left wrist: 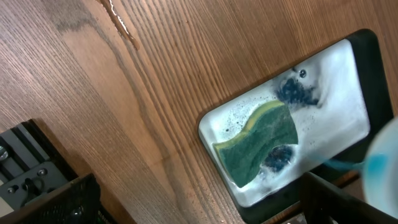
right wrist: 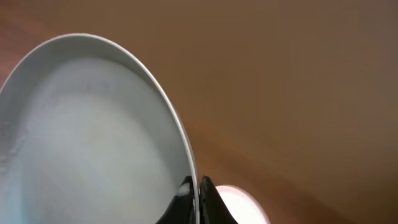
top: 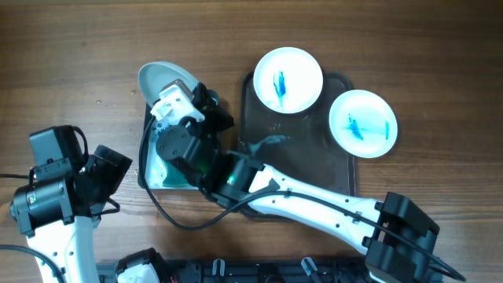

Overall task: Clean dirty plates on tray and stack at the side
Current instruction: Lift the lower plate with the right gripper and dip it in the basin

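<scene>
My right gripper point(top: 171, 94) is shut on the rim of a white plate point(top: 161, 76) and holds it tilted above the far end of the small tray. In the right wrist view the fingers point(right wrist: 198, 198) pinch the rim, and the plate's face point(right wrist: 93, 137) looks plain white. Two more plates carry blue smears: one point(top: 288, 80) lies at the far end of the dark tray point(top: 302, 161), the other point(top: 362, 124) overhangs its right edge. My left gripper point(left wrist: 199, 214) is open and empty, over the wood just left of the small tray.
A small black-rimmed tray point(top: 145, 157) with a pale soapy inside point(left wrist: 348, 81) lies left of the dark tray. A green and yellow sponge point(left wrist: 261, 146) lies in it with blue stains beside it. My right arm crosses over the dark tray's near left part.
</scene>
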Robot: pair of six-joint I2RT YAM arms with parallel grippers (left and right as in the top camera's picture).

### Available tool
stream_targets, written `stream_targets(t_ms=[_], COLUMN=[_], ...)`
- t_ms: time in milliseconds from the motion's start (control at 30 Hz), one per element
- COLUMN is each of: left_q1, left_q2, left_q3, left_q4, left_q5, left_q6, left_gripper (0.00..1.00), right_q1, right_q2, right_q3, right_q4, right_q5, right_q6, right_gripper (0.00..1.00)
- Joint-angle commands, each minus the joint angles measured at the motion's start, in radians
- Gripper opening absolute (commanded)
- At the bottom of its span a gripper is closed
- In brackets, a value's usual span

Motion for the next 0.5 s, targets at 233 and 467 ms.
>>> stream_targets(t_ms=[233,467], left_q1=[0.006,0.006], left_q2=[-0.008,-0.008], left_q3=[0.012,0.012], left_q4=[0.0,0.0], left_q5=[-0.006,-0.006], left_q6=[-0.01,-0.01], left_gripper=[1.0,1.0], right_q1=[0.062,0.082], right_q2=[-0.039,-0.039], right_q3=[0.019,0.019], right_q4=[0.26,0.422], right_q5=[0.189,0.204], right_q6=[-0.403,-0.583], right_gripper=[0.04,0.04])
